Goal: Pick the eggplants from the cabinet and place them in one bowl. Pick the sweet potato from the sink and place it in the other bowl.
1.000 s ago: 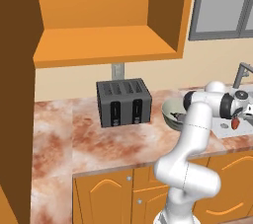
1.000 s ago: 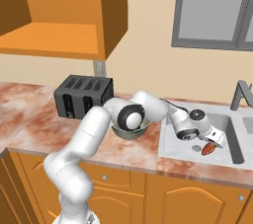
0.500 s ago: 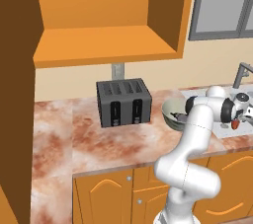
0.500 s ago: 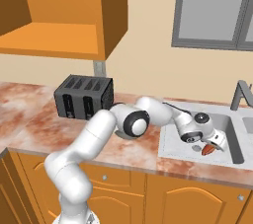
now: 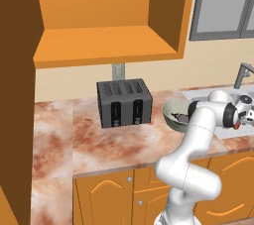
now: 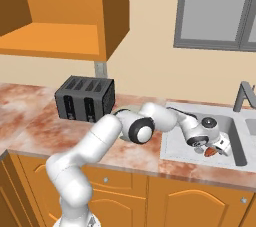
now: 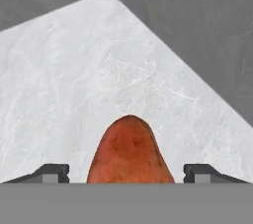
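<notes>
The reddish-orange sweet potato (image 7: 129,151) lies on the pale floor of the sink (image 7: 74,70). My gripper (image 7: 126,173) is down in the basin and straddles it, open, with a gap between each fingertip and the potato. From the right base view the gripper (image 6: 212,147) hangs over the sweet potato (image 6: 213,152) near the front of the sink (image 6: 175,141). The grey-green bowl (image 5: 171,111) stands on the counter left of the sink, with a dark lump (image 5: 182,118) inside that looks like an eggplant. The orange cabinet (image 5: 109,40) stands open above. The other bowl is out of view.
A black toaster (image 5: 123,102) stands on the marble counter (image 5: 89,144) left of the bowl. The grey faucet (image 6: 243,96) rises behind the sink, under a window (image 6: 215,11). My forearm stretches over the bowl and the sink's left rim.
My gripper has sunk lower into the sink and shifted a little to the right, onto the sweet potato. The potato, bowl and toaster have stayed put.
</notes>
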Motion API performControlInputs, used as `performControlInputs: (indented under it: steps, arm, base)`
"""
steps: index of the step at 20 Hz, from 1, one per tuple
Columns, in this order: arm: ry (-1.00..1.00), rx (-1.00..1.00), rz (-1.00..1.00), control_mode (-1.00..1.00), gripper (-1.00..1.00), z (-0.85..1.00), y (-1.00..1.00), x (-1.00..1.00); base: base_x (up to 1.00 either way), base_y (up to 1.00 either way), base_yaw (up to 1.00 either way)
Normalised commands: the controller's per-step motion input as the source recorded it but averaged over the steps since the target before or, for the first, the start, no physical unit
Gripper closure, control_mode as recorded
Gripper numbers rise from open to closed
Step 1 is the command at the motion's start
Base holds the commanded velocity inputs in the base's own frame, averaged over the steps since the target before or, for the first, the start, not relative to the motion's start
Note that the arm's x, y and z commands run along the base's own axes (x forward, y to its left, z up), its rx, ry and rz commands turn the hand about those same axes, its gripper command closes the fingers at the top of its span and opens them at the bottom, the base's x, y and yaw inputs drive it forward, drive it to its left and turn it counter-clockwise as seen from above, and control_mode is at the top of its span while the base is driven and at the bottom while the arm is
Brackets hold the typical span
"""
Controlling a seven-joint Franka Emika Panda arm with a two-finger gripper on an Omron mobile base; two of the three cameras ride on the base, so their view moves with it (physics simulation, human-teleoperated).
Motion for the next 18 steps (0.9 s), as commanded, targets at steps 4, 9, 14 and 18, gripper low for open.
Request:
performControlInputs:
  steps: [4, 9, 14, 18]
  arm:
    - [0.0, 0.0, 0.0, -1.0, 1.0, -0.02, 0.0, 0.0]
    - [0.0, 0.01, -0.04, -1.0, 1.0, 0.13, 0.02, 0.0]
    - [-0.01, 0.05, -0.11, -1.0, 1.0, 0.58, 0.25, -0.04]
    - [-0.01, 0.06, -0.1, -1.0, 1.0, 0.65, 0.4, -0.14]
  base:
    - [0.0, 0.0, 0.0]
    - [0.0, 0.0, 0.0]
    - [0.0, 0.0, 0.0]
    - [0.0, 0.0, 0.0]
